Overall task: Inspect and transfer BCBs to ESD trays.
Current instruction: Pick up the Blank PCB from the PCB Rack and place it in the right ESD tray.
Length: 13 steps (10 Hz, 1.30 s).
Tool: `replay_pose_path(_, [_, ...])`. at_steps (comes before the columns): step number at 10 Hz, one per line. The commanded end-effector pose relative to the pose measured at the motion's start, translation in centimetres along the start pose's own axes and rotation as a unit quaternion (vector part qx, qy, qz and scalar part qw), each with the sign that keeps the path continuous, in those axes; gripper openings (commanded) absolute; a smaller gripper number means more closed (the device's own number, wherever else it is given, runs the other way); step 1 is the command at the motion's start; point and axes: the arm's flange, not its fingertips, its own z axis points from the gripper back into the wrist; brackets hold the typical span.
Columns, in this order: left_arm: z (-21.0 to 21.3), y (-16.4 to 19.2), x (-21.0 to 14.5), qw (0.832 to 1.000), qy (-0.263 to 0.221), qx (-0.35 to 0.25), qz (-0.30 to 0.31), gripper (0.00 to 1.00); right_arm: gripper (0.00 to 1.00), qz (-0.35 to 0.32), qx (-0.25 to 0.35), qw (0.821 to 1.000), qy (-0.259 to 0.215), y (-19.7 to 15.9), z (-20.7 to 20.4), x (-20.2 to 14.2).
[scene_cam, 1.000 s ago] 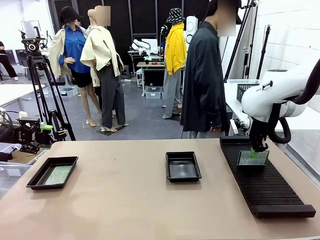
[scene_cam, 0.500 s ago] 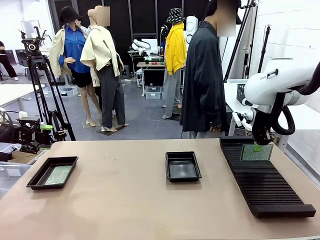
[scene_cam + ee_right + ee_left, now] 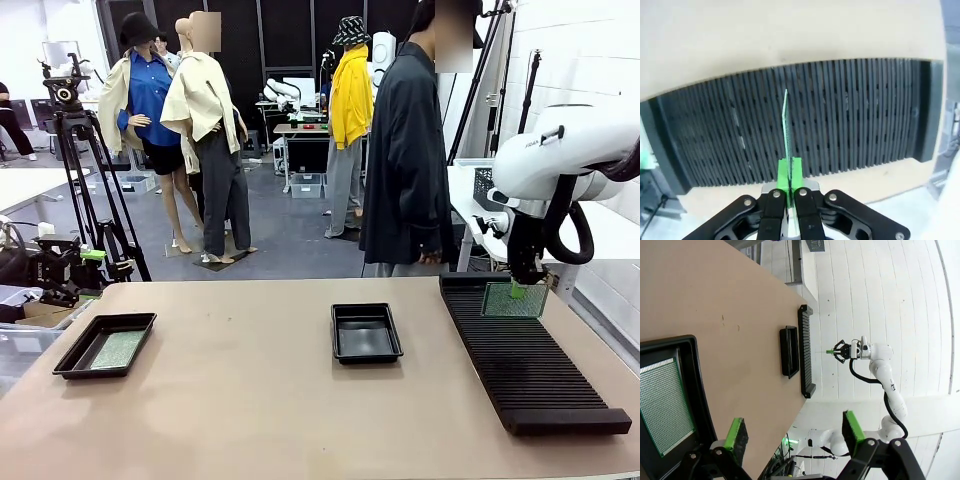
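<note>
The left gripper (image 3: 794, 430) is seen at the bottom, its green pads (image 3: 735, 432) held wide apart. A green board (image 3: 662, 410) is laid flat in a black tray (image 3: 696, 385). Farther along the table (image 3: 715, 295), a second tray (image 3: 789, 358) is set beside a long black rack (image 3: 806, 352). Beyond, a small green piece (image 3: 829, 351) is pinched in the right gripper (image 3: 835, 351).

We see a tan table (image 3: 250, 400) before a grey floor (image 3: 290, 230); a white panelled wall (image 3: 570, 70) rises right; a camera tripod (image 3: 72, 125) stands left; dark panels (image 3: 285, 30) behind.
</note>
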Motion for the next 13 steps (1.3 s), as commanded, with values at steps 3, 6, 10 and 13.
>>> replay_pose_path(3, [0.0, -0.4, -0.1, 1.0, 0.0, 0.009, 0.001, 1.0, 0.0, -0.308, 0.021, 0.949, -0.06, 2.6, 0.3, 2.8])
replay_pose_path(6, [0.0, -0.4, -0.1, 1.0, 0.0, 0.009, 0.001, 1.0, 0.0, -0.453, 0.049, 0.888, -0.069, 3.6, 0.3, 5.1])
replay_pose_path(10, [0.0, -0.4, -0.1, 1.0, 0.0, 0.009, 0.001, 1.0, 0.0, -0.609, 0.134, 0.773, -0.118, 2.5, 1.3, 7.5])
replay_pose_path(13, [0.0, -0.4, -0.1, 1.0, 0.0, 0.009, 0.001, 1.0, 0.0, -0.675, 0.149, 0.705, -0.155, 2.4, 1.3, 8.7])
